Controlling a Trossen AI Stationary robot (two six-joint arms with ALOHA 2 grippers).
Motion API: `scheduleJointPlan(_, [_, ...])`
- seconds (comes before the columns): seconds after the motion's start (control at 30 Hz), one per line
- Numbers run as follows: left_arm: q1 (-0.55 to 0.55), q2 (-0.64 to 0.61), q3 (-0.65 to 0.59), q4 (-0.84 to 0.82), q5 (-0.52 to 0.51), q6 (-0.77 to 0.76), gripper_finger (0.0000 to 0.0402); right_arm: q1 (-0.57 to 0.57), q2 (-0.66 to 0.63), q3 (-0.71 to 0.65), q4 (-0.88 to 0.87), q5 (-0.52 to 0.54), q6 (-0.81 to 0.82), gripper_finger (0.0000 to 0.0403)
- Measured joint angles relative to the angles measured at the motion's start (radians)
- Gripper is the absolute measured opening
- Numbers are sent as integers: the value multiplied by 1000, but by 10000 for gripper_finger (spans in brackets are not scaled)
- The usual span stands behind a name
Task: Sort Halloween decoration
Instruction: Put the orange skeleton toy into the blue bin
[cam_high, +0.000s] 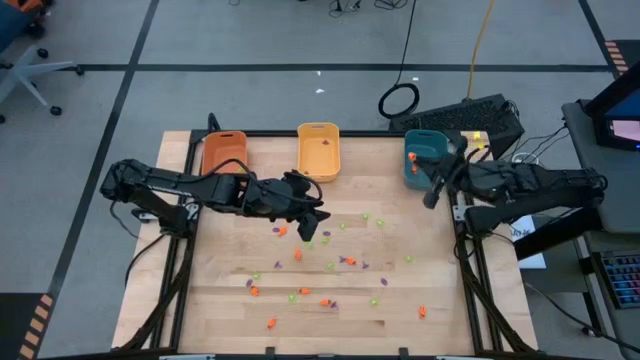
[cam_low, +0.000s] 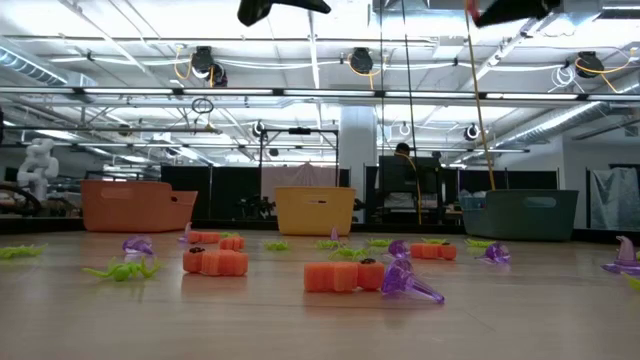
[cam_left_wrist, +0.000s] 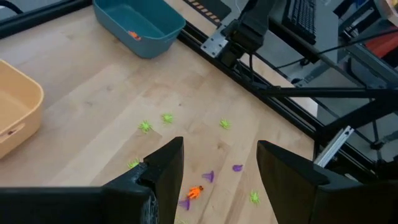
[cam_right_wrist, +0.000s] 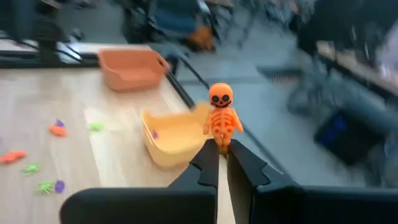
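R jaws: pressed together on the legs of an orange skeleton trinket (cam_right_wrist: 221, 118); figure stands upright above the tips.
R gripper (cam_high: 432, 192): raised off the counter, just beside the teal bin (cam_high: 420, 172), which already has an orange piece inside.
L jaws: spread, nothing between them.
L gripper (cam_left_wrist: 219, 180): hovers mid-counter; under the gap lie an orange trinket (cam_left_wrist: 195, 191) and purple trinkets (cam_left_wrist: 208, 177), green ones (cam_left_wrist: 145, 126) further out.
Rest of decoration: scattered over the wood counter (cam_high: 400, 300), mostly ahead of and below L jaws; well apart from R jaws.
Bins: orange bin (cam_high: 224, 152), yellow bin (cam_high: 319, 148) along far edge w/ the teal one.
Step (est.): R carrying one orange piece to a bin; L lining up a pick.
Next (est.): R needs tips over the chosen bin's opening before release; L needs to drop straight down, single out one piece from close neighbours.
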Motion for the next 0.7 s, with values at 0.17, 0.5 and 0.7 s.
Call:
scheduleJointPlan(0.17, [13, 0, 0, 0, -3, 0, 203, -100, 25, 0, -146, -2, 302, 0])
scheduleJointPlan(0.5, [15, 0, 0, 0, -20, -1, 203, -379, 135, 0, -206, -137, 571, 0])
scheduleJointPlan(0.7, [15, 0, 0, 0, -21, -5, 203, -587, 270, 0, -239, -385, 630, 0])
